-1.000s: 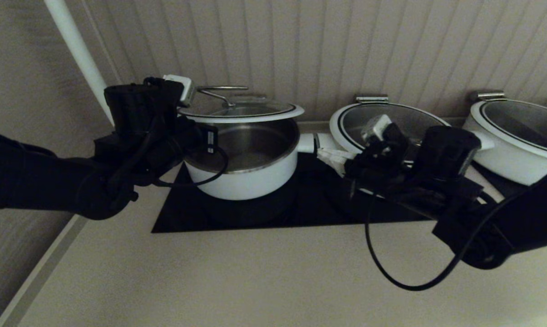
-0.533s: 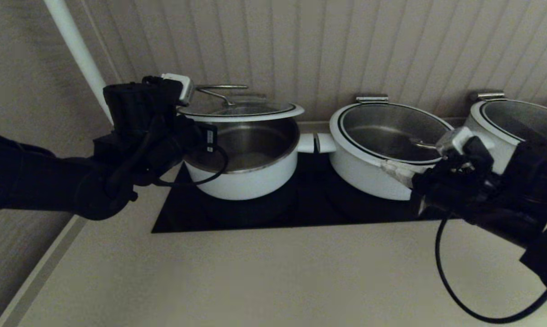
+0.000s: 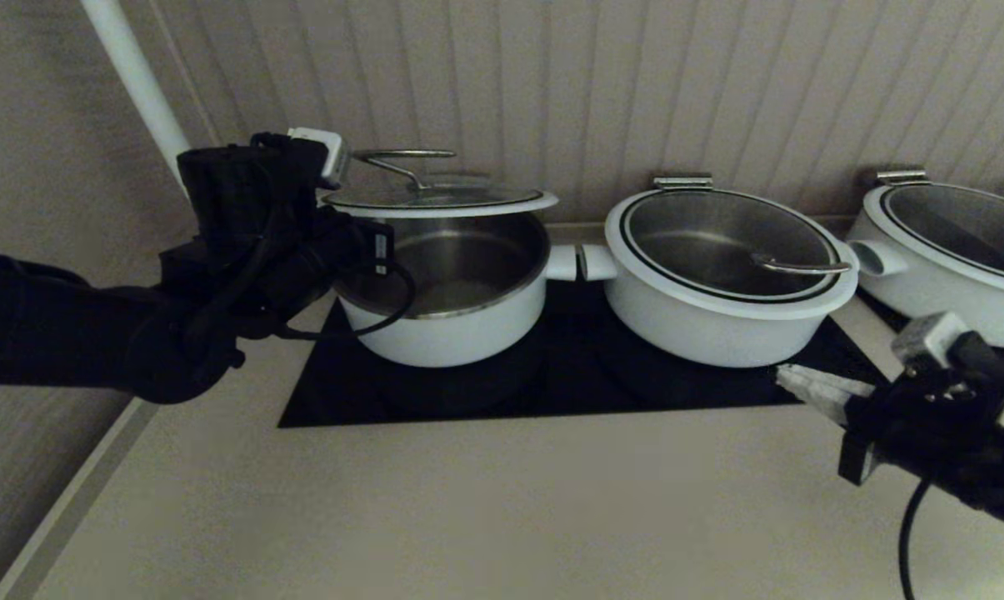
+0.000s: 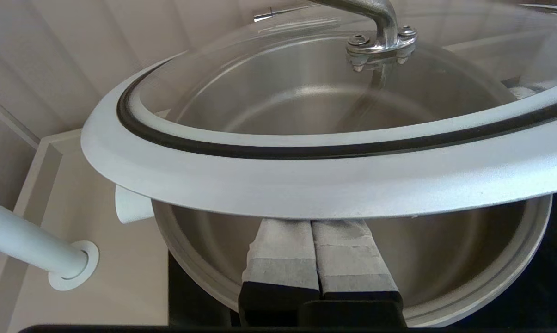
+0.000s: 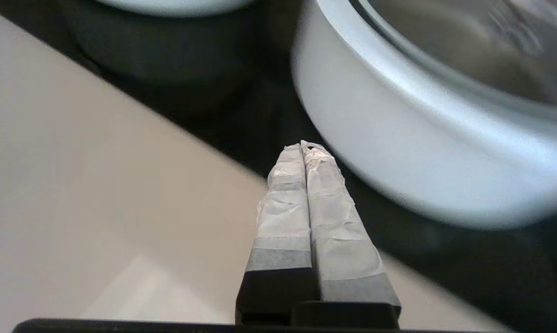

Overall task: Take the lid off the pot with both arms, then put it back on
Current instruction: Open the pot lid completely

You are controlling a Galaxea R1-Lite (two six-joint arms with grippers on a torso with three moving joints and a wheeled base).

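Lid [image 3: 439, 198] raised above pot [image 3: 447, 296], open gap between white rim and pot mouth; pot on black hob [image 3: 551, 379] near counter's back-left corner. Left gripper [image 4: 316, 240] under lid's left edge, fingers [image 4: 283, 252] pressed together, tips hidden beneath rim; whether they support lid cannot tell. Right gripper [image 3: 789, 379] low over hob's front-right corner, fingers clenched on nothing, just beside front of middle pot [image 3: 722, 279]; bare counter [image 3: 468, 508] toward front edge.
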